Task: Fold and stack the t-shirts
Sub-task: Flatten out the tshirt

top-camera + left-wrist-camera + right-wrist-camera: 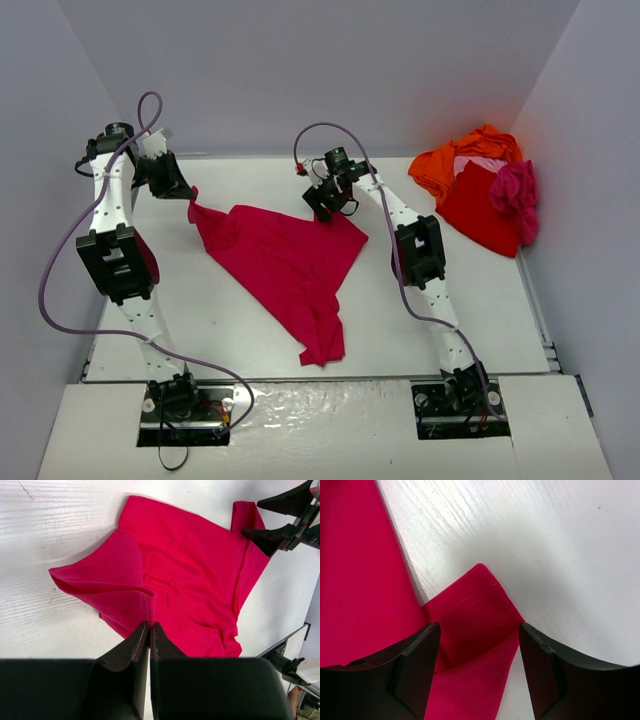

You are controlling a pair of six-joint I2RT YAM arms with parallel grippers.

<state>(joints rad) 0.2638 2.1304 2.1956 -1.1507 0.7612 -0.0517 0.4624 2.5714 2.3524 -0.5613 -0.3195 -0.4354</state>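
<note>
A crimson pink-red t-shirt [285, 265] lies spread and rumpled in the middle of the table. My left gripper [185, 190] is shut on its far left corner, and the left wrist view shows the cloth [190, 575] pinched and lifted at the closed tips [150, 625]. My right gripper [328, 205] is open over the shirt's far right corner. In the right wrist view a folded sleeve [472, 625] lies between the spread fingers [479, 630], not gripped. A heap of orange, red, magenta and pale pink t-shirts [480, 190] sits at the far right.
White table [210, 340] with walls close on the left, back and right. The heap fills the far right corner. The right gripper's fingers [285, 525] show at the upper right of the left wrist view.
</note>
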